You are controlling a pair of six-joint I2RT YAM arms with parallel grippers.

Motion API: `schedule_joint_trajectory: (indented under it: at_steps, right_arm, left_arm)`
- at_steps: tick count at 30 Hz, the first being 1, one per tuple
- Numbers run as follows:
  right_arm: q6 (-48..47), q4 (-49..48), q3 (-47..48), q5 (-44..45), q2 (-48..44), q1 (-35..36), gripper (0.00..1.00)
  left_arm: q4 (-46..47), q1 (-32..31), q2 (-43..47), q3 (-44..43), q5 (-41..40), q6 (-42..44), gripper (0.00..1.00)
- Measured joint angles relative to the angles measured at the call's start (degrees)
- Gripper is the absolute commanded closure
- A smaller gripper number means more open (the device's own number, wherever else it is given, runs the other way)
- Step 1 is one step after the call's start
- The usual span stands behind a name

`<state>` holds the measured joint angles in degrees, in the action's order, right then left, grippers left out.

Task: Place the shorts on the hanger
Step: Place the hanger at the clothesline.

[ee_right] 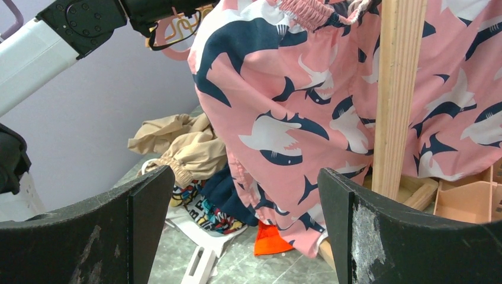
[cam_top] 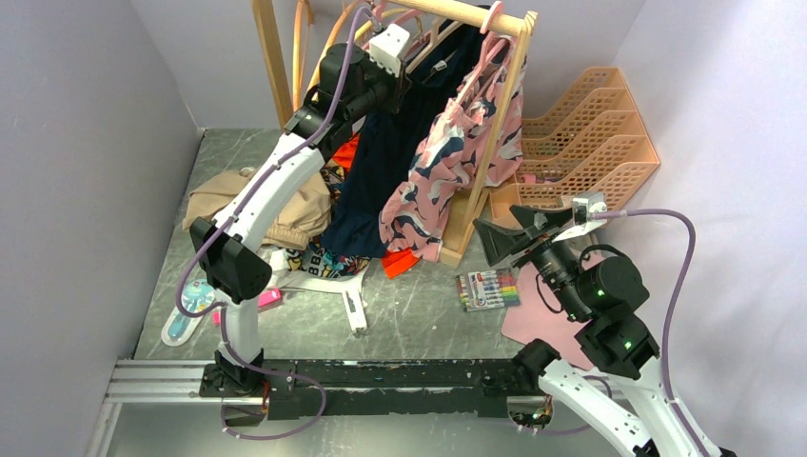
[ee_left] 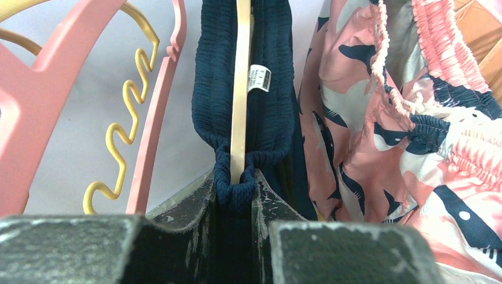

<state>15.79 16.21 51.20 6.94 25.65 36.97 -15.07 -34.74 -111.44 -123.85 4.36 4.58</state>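
**A:** Starting at the left, what do we see?

**B:** From the left wrist view, pink hangers [ee_left: 160,118] and a wavy yellow hanger [ee_left: 121,136] hang against a pale wall. Just right of them hang the shorts [ee_left: 272,106], which are dark navy and ribbed at the waistband.

**A:** And the hanger?

**B:** The hanger [ee_left: 241,89] is a pale cream bar. It runs through the waistband opening, with navy fabric on both sides of it. The left gripper [ee_left: 235,198] is up at the rack. Its jaws are narrow, pinching the bunched waistband just where the end of the bar meets it.

**A:** How do we judge the shorts will handle?

**B:** We think they are light, soft and limp. The elastic stretches and gathers, so it could slip off the smooth bar. We would take hold at the thick waistband, not at the thin legs hanging below.

**A:** And further right?

**B:** Pink print shorts [ee_left: 379,118] hang just beside the navy pair. After them comes a wooden rack post [ee_right: 399,89].

**A:** And the right arm?

**B:** The right gripper [ee_right: 244,177] hovers high, close in front of the pink print shorts. Its jaws are wide and hold nothing.
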Motion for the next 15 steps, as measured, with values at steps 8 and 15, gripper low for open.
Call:
schedule_joint_trajectory:
  at_steps: [8, 15]
  right_arm:
    - [0.8, 0.0, -0.1, 0.0, 0.5, 0.0, 0.04]
    - [1.7, 0.0, -0.3, 0.0, 0.9, 0.0, 0.04]
  left_arm:
    - [0.5, -0.2, 0.0, 0.0, 0.0, 1.4, 0.93]
    - [1.0, -0.2, -0.1, -0.4, 0.1, 1.7, 0.93]
